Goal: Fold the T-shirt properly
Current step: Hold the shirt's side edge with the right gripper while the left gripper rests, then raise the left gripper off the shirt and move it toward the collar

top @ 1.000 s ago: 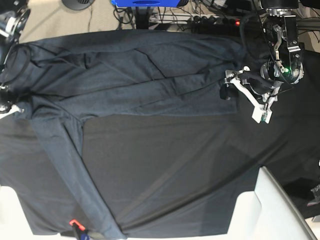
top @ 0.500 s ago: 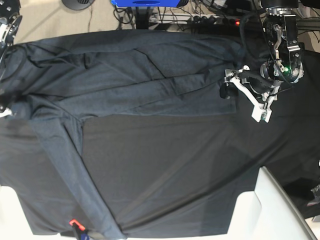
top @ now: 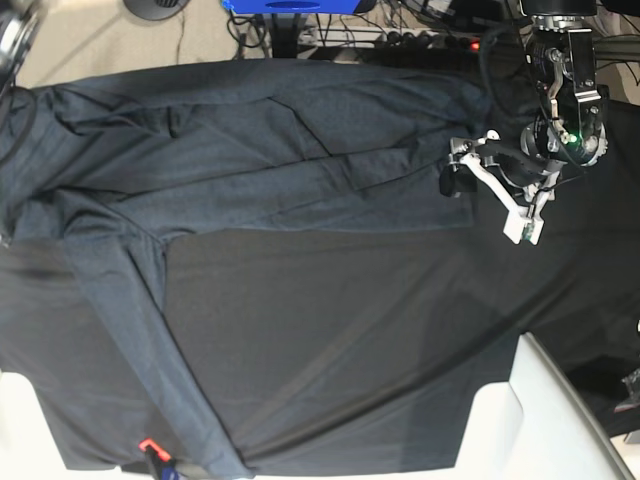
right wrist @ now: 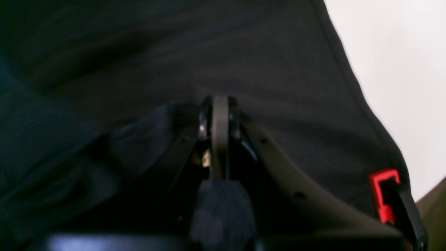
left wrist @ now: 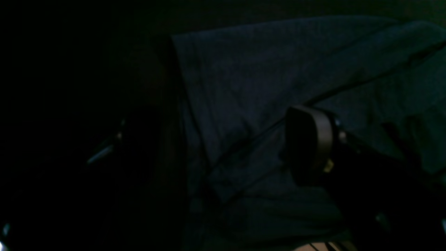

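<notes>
Pose of the arms: your left gripper (top: 487,190) hangs near the tabletop's (top: 400,330) far right corner, jaws spread, one white finger reaching toward the near edge and the dark pad at the cloth's edge. Your right gripper (right wrist: 219,115) is visible only in its wrist view, where its jaws are pressed together with nothing clearly between them; in the base view just the arm's edge shows at the far left corner.

Compared with a second ago, the right arm has withdrawn from the left edge almost out of the base view, while the left arm has not moved.

The T-shirt (top: 250,160) lies spread in a band along the far edge of the tabletop, with one narrower strip trailing down the left side to the near edge. Its right hem sits just beside the left gripper's dark pad; you cannot tell whether they touch. In the right wrist view dark cloth lies beneath the closed gripper.
</notes>
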`<move>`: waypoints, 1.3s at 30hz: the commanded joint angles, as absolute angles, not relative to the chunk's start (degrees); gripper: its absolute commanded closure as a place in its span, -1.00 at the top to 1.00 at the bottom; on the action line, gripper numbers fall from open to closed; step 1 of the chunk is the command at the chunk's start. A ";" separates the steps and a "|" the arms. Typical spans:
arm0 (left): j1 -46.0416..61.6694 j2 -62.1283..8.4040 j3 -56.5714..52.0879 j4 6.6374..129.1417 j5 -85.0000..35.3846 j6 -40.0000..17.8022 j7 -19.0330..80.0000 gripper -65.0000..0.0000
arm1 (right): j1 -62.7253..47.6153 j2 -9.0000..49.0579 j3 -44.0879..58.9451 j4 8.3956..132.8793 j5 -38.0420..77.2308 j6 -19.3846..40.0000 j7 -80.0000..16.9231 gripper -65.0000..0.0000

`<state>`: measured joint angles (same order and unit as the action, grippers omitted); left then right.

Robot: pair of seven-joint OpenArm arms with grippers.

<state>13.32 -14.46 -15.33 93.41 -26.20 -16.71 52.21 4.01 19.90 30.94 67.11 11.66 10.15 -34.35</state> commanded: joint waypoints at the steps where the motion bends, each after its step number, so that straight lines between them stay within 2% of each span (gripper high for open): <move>1: 12.97 -15.16 -15.60 93.49 -26.77 -17.01 51.56 0.67 | 3.82 18.86 31.87 72.13 13.05 12.70 -36.26 -1.00; 3: 12.70 -15.16 -15.60 92.70 -26.77 -17.01 51.56 0.67 | 2.59 16.31 36.88 77.32 16.84 17.36 -41.54 -0.82; 7: 12.70 -15.16 -15.60 92.26 -26.77 -17.01 51.56 0.67 | 3.82 13.49 43.47 80.04 20.97 22.02 -51.03 -0.12; 9: 12.79 -15.25 -15.60 92.35 -26.77 -17.01 51.56 0.67 | 4.18 13.05 44.09 79.52 20.97 21.85 -51.21 -0.01; 15: 14.46 -14.81 -22.29 92.70 -27.12 -17.19 51.30 0.67 | 5.58 12.97 44.18 75.03 21.05 21.85 -51.21 -0.02; 21: 21.05 -15.43 -26.51 92.79 -26.95 -18.07 40.31 0.66 | 6.02 12.88 44.18 71.43 21.14 21.85 -48.40 -0.02; 27: 26.77 -15.96 -31.16 91.56 -27.21 -31.96 32.84 0.66 | 6.02 12.97 44.18 68.09 21.14 21.85 -47.16 -0.02; 32: 28.00 -14.73 -35.38 91.56 -27.21 -39.08 32.48 0.66 | 6.02 12.88 44.18 66.15 21.14 21.85 -45.49 -0.02; 39: 28.00 -14.20 -37.32 91.56 -26.77 -40.00 32.66 0.66 | 6.20 12.97 44.18 63.87 21.14 21.85 -44.97 -0.02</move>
